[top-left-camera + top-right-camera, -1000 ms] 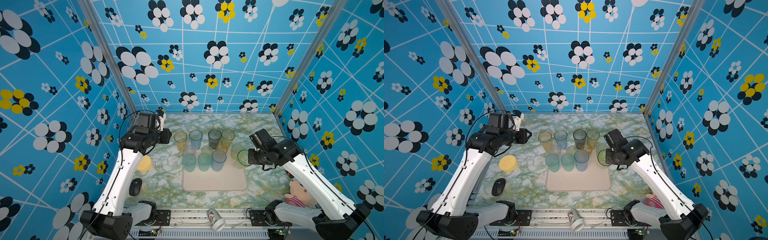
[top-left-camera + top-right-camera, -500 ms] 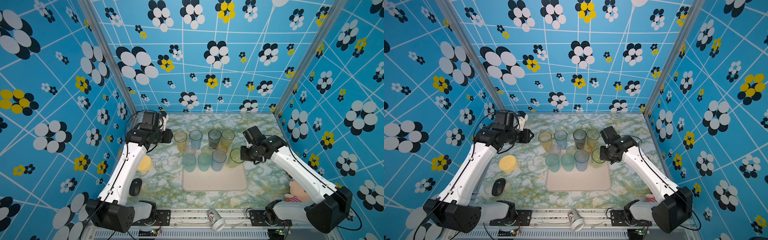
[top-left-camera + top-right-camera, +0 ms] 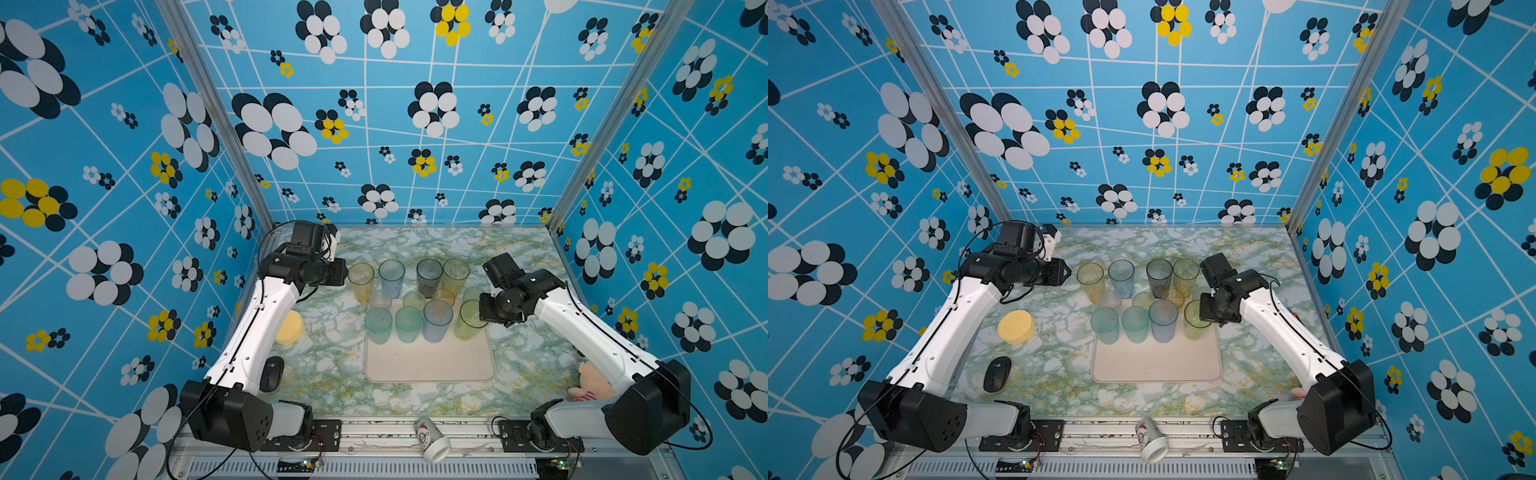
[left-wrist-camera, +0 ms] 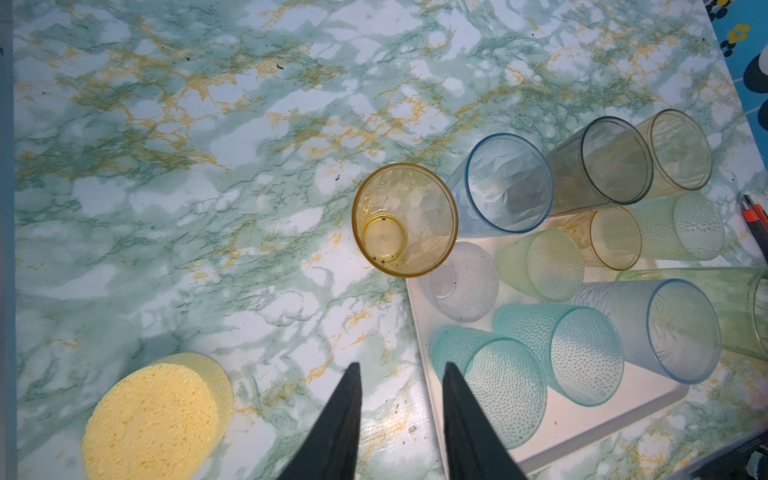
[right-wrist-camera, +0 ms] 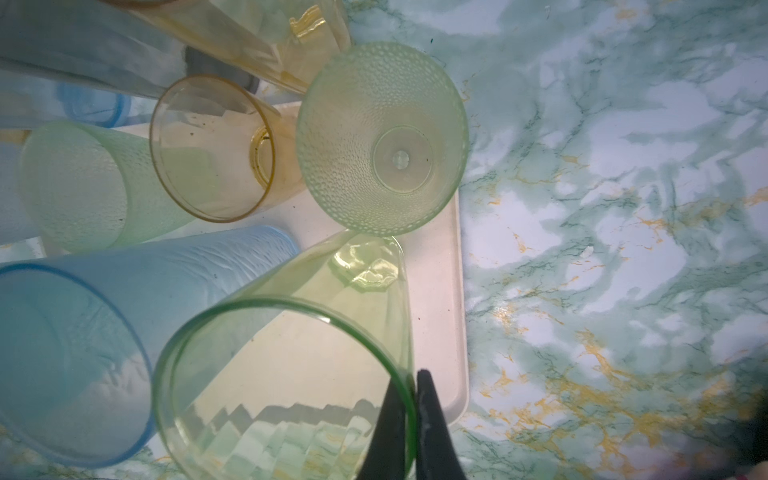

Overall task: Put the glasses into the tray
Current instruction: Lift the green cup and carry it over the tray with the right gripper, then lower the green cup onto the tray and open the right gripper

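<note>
In both top views the right gripper [image 3: 483, 320] is at the tray's [image 3: 428, 368] far right corner, closed on the near-side rim of the tall green glass [image 3: 466, 328]. The glass hangs below the fingers with its long axis close to upright, mouth up and leaning a little toward the arm. Its base is over the corner of the tray [image 3: 1154, 368], but I cannot tell whether it touches. The right gripper [image 3: 1205, 318] is plainly the arm for the green glass [image 3: 1192, 328]. The left gripper [image 3: 343, 272] is well apart, over the table near the tall amber glass [image 3: 360, 282].

From the left wrist, the left gripper [image 4: 401, 368] has its fingers apart with nothing between them. The amber glass [image 4: 405, 220] stands straight ahead of them on the table, just off the tray's [image 4: 582, 419] far left corner.

From the right wrist, the right gripper [image 5: 409, 374] has one finger inside the green glass [image 5: 286, 374] and one outside, pinched together on the thin wall. The base sits just inside the tray's [image 5: 440, 291] right edge, beside a dimpled green glass [image 5: 382, 137]. My guess is that the release needs a straight drop, since the margin to that edge is slim.
</note>
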